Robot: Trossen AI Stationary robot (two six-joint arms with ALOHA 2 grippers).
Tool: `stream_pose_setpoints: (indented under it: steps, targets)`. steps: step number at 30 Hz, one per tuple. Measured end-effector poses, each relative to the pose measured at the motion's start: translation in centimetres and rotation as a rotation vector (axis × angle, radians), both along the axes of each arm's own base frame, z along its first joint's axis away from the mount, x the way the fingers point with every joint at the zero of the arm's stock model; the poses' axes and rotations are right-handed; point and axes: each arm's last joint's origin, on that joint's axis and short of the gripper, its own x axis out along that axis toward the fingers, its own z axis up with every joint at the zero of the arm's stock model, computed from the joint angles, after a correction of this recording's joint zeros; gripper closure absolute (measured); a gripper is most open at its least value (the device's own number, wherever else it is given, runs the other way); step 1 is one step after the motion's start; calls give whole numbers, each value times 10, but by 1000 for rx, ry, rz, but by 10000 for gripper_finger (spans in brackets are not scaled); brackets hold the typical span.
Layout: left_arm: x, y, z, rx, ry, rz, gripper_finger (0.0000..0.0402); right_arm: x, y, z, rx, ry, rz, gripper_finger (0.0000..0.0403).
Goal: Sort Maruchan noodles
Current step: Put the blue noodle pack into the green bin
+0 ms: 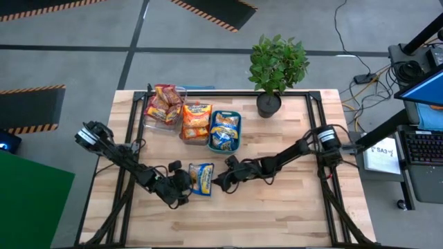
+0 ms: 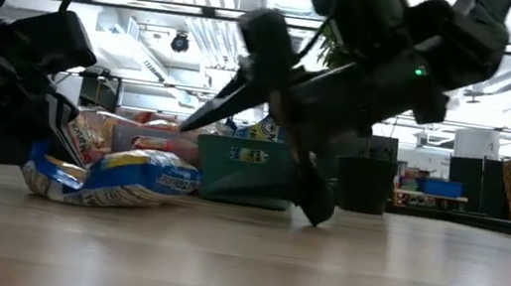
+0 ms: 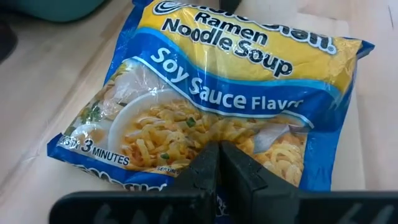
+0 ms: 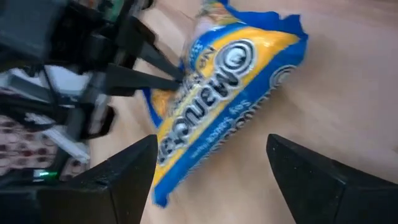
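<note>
One blue-and-yellow Maruchan soy sauce packet (image 1: 201, 178) lies on the table in front of the bins, also seen in the low view (image 2: 120, 179). My left gripper (image 1: 187, 182) is shut on its left-hand edge. My right gripper (image 1: 219, 181) is open just right of the packet, its fingers (image 4: 124, 168) spread wide and facing the packet (image 4: 217, 93) without touching it. Other packets fill three bins: red ones in the clear bin (image 1: 165, 104), orange in the grey bin (image 1: 196, 122), blue-and-yellow in the teal bin (image 1: 225, 131). My left gripper (image 3: 219, 163) pinches the packet between its two fingers at the edge below the printed noodle bowl (image 3: 211, 134), the edge toward the table's left. The fingers come slanting down from the table's left. In the low view the packet's underside (image 2: 127, 200) rests on the table.
A potted plant (image 1: 275, 69) stands at the far edge, right of the bins. The three bins sit side by side at the far middle. Bare wood spreads along the near edge (image 1: 263, 221) and to the right.
</note>
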Motion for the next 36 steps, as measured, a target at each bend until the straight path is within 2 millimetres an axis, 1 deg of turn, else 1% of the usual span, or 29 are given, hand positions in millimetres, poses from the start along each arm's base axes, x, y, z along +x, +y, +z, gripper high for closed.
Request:
stream_pose_setpoints:
  steps: [4,8,14,19,21,24,28,31,32,36]
  targets:
    - [1,-1,1,-5,-17,0,402,18,2,-8,-21,39,-8,110]
    - [1,-1,1,-4,-20,1,402,37,5,-8,-61,44,16,112]
    - [2,-1,2,-5,-32,-1,402,60,5,1,-136,114,62,124]
    - [2,-2,2,-16,-42,-3,402,75,1,5,-194,110,76,149]
    - [3,-2,3,-21,-46,-5,402,78,-1,6,-202,109,82,169]
    - [3,-3,3,-22,-49,-13,402,79,-4,5,-204,139,85,215]
    - [2,-4,4,-15,-55,-25,402,78,-6,11,-234,137,104,300]
    - [1,-6,9,-7,-63,-47,402,77,-6,16,-272,124,127,363]
    - [0,-6,12,-4,-66,-56,401,76,-6,19,-286,119,138,379]
    - [-9,-2,27,14,-42,-77,402,73,-6,36,-332,106,160,387]
